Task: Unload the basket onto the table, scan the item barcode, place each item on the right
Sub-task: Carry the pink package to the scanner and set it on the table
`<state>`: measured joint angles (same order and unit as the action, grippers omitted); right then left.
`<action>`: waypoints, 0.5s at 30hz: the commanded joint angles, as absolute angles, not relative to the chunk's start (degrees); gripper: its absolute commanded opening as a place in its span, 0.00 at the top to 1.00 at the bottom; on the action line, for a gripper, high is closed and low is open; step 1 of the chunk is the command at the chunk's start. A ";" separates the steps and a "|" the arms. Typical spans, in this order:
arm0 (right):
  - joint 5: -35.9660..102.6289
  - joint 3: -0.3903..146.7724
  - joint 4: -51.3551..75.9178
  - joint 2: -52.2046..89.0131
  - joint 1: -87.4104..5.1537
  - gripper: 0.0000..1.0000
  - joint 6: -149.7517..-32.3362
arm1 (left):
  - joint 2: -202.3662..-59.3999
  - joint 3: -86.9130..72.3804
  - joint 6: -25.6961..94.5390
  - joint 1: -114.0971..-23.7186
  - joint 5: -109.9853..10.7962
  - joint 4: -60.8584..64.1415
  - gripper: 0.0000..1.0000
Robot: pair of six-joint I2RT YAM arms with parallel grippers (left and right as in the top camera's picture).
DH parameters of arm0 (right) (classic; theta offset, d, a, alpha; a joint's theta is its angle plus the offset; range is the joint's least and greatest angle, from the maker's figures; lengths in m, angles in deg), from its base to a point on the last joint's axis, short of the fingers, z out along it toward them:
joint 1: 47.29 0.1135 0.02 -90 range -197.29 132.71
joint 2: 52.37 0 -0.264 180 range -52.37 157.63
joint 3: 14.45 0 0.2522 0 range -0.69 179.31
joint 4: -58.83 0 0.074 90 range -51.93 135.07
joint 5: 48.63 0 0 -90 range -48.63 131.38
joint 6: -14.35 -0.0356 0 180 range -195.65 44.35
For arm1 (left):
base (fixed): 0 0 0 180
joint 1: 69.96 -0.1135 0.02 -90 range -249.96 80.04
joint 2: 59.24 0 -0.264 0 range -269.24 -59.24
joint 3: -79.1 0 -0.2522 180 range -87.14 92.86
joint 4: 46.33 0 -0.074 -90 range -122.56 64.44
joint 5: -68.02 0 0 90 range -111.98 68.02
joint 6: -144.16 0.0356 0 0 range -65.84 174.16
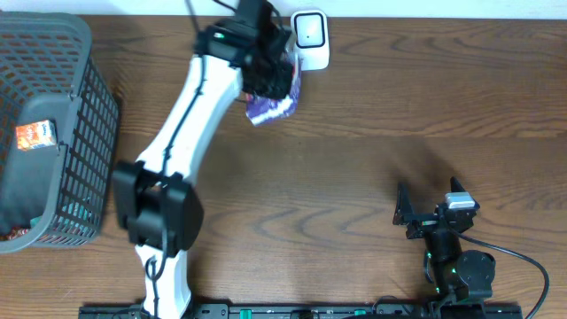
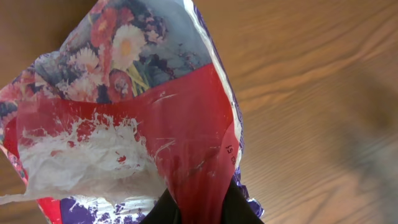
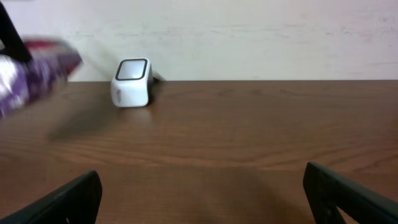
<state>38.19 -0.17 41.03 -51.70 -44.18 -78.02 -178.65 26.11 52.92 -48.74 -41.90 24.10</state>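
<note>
Wood-grain table [image 1: 372,106] carries a boxy white scanner [image 1: 310,40] at the far edge. Left gripper [image 1: 270,75] pinches a crinkled, glossy floral packet [image 2: 155,112], its printing illegible; right gripper [image 1: 431,208] stands open.

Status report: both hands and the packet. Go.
Left hand shut on floral packet, held off the table beside the white scanner. Right hand open, empty, well away. Nothing between packet and scanner.

overhead: top-down, far | left wrist: close on packet [image 2: 155,124] | right wrist: low, faces scanner [image 3: 131,82]
</note>
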 commanded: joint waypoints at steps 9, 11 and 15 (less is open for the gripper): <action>38.02 -0.32 40.95 -52.03 -44.31 0.01 -78.59 | -182.67 26.35 43.92 -44.26 -39.26 25.24 0.58; 38.02 -0.32 40.95 -52.03 -44.31 0.01 -78.59 | -182.32 26.35 43.96 -44.15 -39.26 25.24 0.43; 38.02 -0.32 40.95 -52.03 -44.31 0.01 -78.59 | -179.83 26.96 44.01 -44.70 -39.26 25.26 0.07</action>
